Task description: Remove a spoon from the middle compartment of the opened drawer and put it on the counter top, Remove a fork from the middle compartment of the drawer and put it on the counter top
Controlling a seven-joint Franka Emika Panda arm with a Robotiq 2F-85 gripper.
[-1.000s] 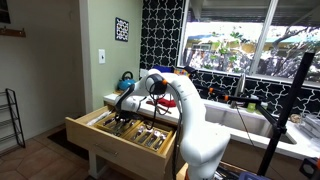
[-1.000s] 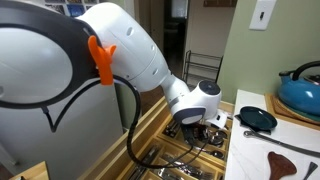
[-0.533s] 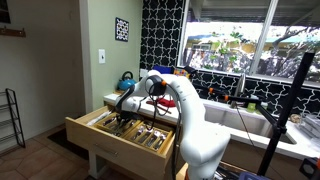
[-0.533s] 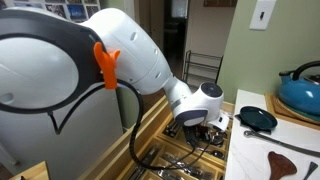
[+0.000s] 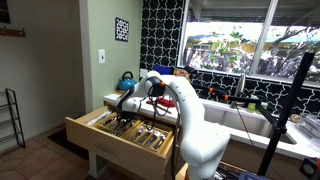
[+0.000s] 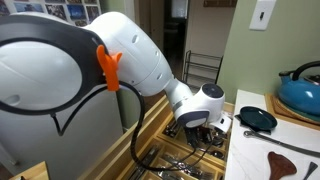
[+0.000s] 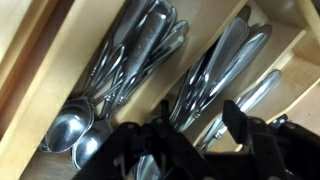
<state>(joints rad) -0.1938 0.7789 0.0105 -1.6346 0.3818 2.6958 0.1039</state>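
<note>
Robotiq gripper [image 7: 185,140] low in the open drawer [image 5: 105,143], its dark fingers parted above the cutlery with nothing visibly clamped. Spoons [image 7: 80,125] lie bundled in one wooden compartment, beside a section of longer utensils [image 7: 215,70]; the counter top [image 6: 250,165] adjoins the drawer

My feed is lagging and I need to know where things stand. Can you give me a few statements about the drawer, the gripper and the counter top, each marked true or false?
1. The drawer is shut. False: it is pulled open, with cutlery showing inside.
2. The gripper is down in the drawer, over the cutlery. True.
3. A small dark pan sits on the counter top. True.
4. The wrist view shows only forks. False: a bundle of spoons lies in one compartment, with the bowls toward the lower left.
</note>
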